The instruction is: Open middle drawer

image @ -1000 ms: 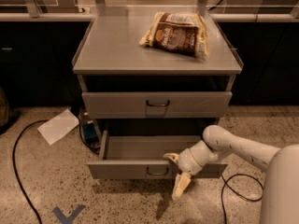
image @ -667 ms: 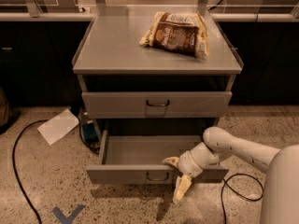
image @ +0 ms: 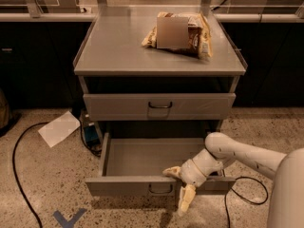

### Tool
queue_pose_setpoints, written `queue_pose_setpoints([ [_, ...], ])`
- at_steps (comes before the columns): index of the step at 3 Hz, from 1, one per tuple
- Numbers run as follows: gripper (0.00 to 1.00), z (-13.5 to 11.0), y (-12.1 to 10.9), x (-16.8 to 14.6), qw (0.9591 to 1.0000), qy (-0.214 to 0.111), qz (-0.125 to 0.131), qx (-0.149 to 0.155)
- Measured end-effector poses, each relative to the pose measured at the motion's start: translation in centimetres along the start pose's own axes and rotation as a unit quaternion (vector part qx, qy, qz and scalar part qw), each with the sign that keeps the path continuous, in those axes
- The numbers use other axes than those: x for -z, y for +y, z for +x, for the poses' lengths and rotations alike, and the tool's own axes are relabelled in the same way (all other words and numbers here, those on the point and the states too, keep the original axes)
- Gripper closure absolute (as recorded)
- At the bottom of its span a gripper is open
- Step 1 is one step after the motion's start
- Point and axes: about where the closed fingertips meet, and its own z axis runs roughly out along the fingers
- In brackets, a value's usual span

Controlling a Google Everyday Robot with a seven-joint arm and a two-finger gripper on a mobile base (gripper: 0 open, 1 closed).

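The middle drawer (image: 142,156) is a shallow grey tray pulled well out of the cabinet. Its long low front panel (image: 123,186) has a small dark wire handle (image: 160,189) at centre. My gripper (image: 179,186) is at the panel's top edge, just right of the handle. Its fingers are spread: one finger (image: 171,171) lies over the edge inside the tray, and the other (image: 186,199) hangs down in front of the panel. The white arm (image: 237,153) reaches in from the right.
A closed drawer (image: 159,106) sits above the open one. A snack bag (image: 178,34) lies on the cabinet top (image: 118,51). On the floor are a sheet of paper (image: 59,128), a black cable (image: 19,175) at left, another cable (image: 247,194) at right and a blue mark (image: 69,218).
The middle drawer has slid further out toward the camera, and my gripper has moved with its front panel.
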Motion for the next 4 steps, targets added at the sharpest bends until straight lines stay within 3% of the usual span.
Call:
queue_pose_setpoints([
  [1,0.00,1.1,1.6,0.4,0.9999,0.005,-0.009,-0.013],
  [2,0.00,1.1,6.7,2.5,0.9990,0.010,-0.038,-0.019],
  [4,0.00,0.5,6.2,2.8,0.9997,0.001,-0.024,-0.010],
])
